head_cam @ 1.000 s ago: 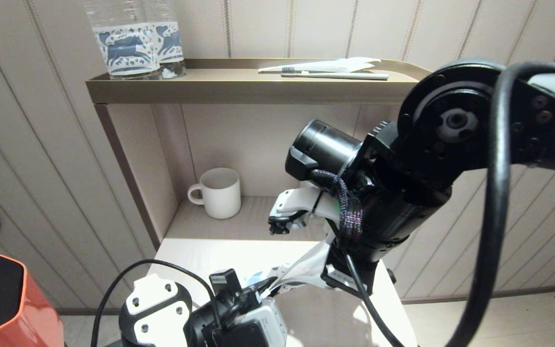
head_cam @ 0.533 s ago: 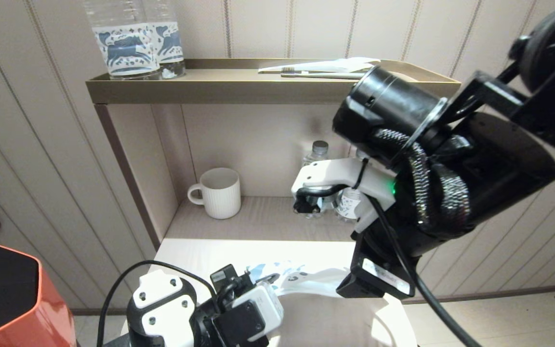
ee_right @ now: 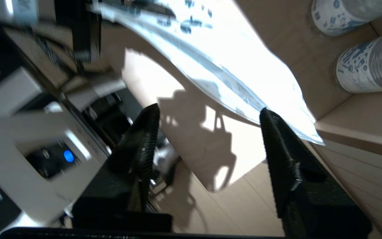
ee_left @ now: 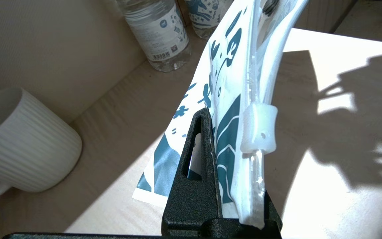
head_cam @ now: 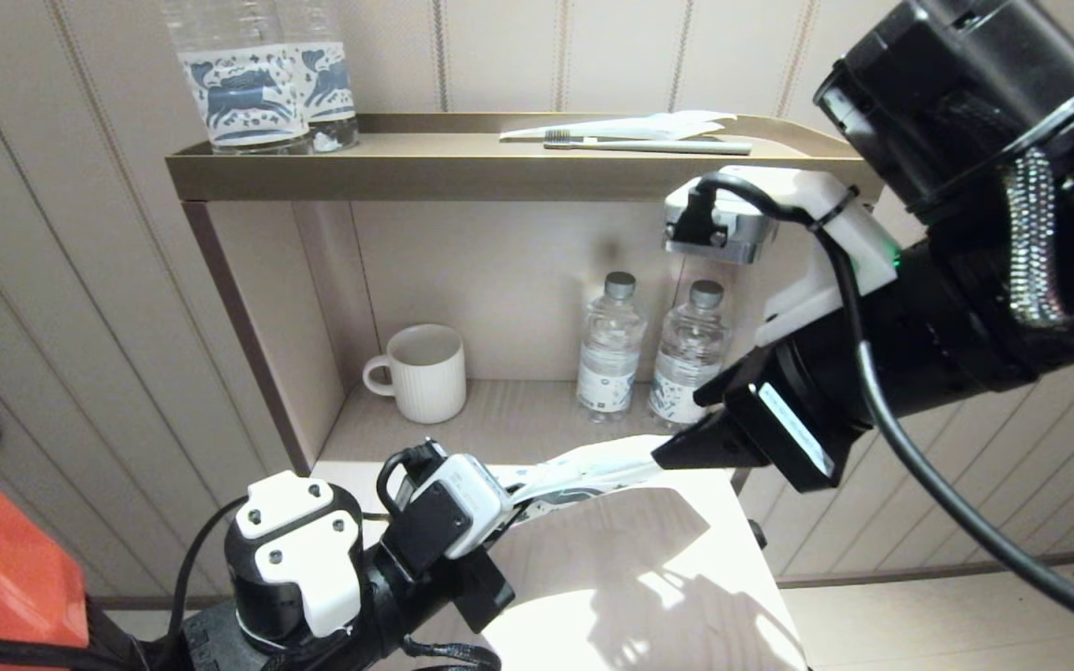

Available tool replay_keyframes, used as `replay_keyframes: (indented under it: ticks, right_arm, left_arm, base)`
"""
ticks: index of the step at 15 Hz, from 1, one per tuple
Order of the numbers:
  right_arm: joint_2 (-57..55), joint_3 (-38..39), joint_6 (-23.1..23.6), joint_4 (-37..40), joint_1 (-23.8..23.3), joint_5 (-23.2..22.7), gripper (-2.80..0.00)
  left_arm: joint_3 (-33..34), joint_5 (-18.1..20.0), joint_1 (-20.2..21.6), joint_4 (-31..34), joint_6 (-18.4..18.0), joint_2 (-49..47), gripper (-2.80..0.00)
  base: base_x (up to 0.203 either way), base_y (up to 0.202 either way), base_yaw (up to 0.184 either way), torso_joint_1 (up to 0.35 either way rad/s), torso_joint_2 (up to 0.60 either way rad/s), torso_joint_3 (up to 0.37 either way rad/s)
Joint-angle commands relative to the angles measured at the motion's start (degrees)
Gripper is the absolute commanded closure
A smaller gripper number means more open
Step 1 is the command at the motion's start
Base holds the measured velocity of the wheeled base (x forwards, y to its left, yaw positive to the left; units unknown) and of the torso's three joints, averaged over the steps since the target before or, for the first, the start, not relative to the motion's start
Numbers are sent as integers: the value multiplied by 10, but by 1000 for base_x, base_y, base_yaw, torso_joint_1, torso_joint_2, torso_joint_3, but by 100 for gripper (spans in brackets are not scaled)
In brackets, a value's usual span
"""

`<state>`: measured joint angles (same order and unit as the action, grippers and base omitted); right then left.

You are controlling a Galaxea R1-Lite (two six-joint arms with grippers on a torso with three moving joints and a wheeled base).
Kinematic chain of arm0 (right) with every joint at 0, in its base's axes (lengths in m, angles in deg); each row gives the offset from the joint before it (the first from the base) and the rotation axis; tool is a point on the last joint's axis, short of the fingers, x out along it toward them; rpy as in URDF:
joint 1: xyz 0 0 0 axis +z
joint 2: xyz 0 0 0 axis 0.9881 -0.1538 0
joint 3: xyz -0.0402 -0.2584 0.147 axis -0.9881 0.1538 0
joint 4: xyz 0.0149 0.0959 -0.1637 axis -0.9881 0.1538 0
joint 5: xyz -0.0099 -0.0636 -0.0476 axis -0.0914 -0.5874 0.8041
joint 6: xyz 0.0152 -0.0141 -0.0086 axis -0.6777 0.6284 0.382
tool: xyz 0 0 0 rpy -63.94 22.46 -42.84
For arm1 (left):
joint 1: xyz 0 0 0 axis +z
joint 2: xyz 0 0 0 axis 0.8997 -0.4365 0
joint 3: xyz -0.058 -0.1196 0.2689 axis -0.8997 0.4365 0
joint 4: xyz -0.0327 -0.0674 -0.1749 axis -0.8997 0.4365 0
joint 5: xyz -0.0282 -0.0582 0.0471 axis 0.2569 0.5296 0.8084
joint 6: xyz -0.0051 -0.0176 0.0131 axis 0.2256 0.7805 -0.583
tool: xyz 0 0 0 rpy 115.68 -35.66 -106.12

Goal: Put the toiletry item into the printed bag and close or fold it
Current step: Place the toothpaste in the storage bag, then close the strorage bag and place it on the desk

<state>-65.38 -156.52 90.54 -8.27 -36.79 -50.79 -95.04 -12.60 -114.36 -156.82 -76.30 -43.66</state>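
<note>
Both grippers are up over the worktop (head_cam: 649, 568). The left gripper (ee_left: 230, 166) has its fingers pinched on one end of the printed bag (head_cam: 584, 466), which hangs in the air with the toiletry item (ee_left: 255, 132) against it. The right gripper (ee_right: 207, 129) sits at the bag's other end, fingers spread.

1. Setting is presenting as a hotel guest room.
2. Branded water bottles (head_cam: 262, 84) are standing on a shelf (head_cam: 425, 172).
3. A guest mug (head_cam: 420, 373) is sitting in the niche below, beside panelled walls.
</note>
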Motion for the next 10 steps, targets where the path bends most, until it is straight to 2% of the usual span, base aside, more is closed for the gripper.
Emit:
replay_keyframes:
  ticks: [1, 4, 7, 10]
  right_arm:
    - [12, 26, -38, -38, -2, 0, 0]
    - [15, 75, -91, -118, -3, 1, 0]
    - [35, 129, -137, -179, 0, 22, 0]
    - [48, 196, -147, -236, 1, 28, 0]
  left_arm:
    - [-24, 0, 3, 50, 25, 32, 0]
    - [-53, 18, 2, 164, 54, 68, 0]
    - [-73, 23, 0, 195, 90, 72, 0]
    - [-94, 28, -3, 240, 115, 85, 0]
  base:
    - [0, 0, 0, 0, 0, 0]
    - [0, 0, 0, 0, 0, 0]
    - [0, 0, 0, 0, 0, 0]
    - [0, 0, 0, 0, 0, 0]
